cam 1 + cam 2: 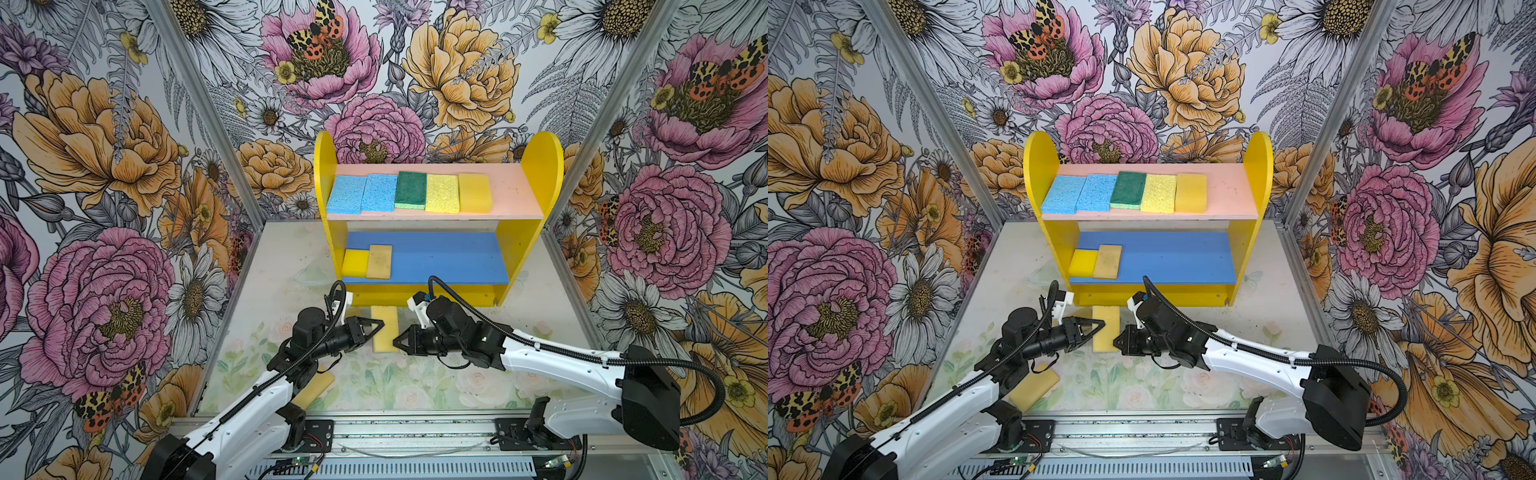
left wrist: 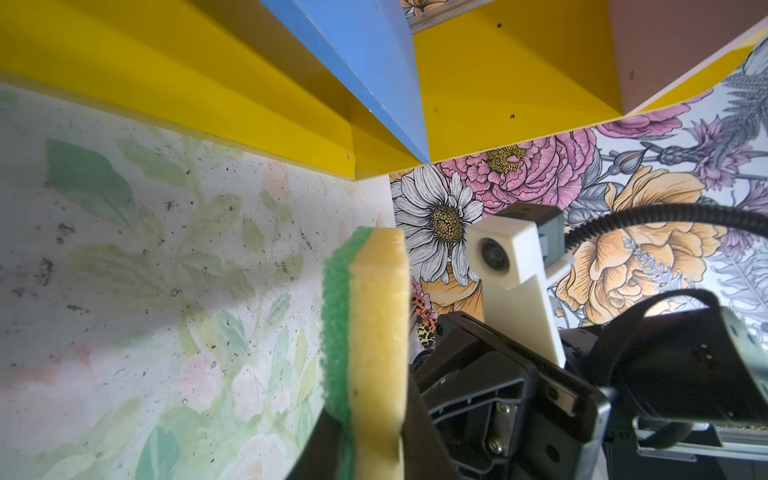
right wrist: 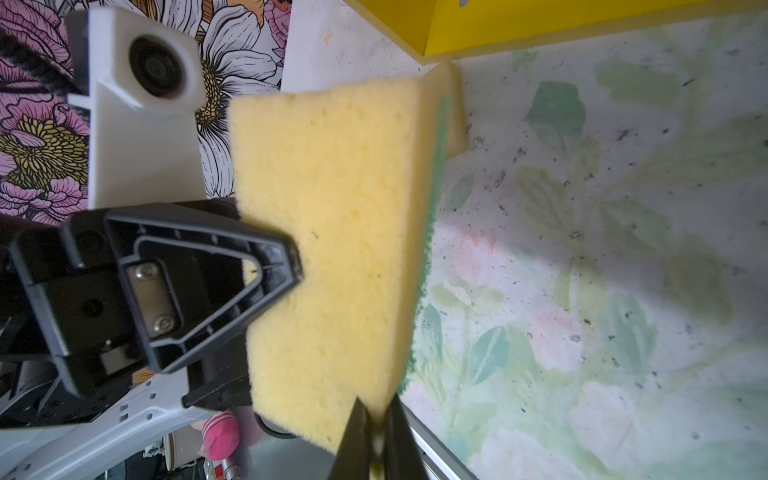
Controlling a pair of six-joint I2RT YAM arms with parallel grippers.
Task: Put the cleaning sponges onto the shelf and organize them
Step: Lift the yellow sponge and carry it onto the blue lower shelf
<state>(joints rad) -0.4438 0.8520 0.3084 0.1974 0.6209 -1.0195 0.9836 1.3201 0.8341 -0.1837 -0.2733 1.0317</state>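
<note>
Just before the shelf (image 1: 519, 249), over the table (image 1: 457, 374), the right claw (image 1: 397, 338) is pinching a yellow sponge (image 1: 385, 328) near one corner. Its jaws are nearly closed on it, and the sponge is lying level, green face down. Opposite, the left claw (image 1: 375, 328) is straddling the far long edge; gripping or loose cannot be told. Five sponges (image 1: 410, 189) are lying in a row on the pink board (image 1: 515, 187), two (image 1: 379, 261) on the blue board (image 1: 449, 257), one (image 1: 316, 386) under the left arm (image 1: 249, 411).
</note>
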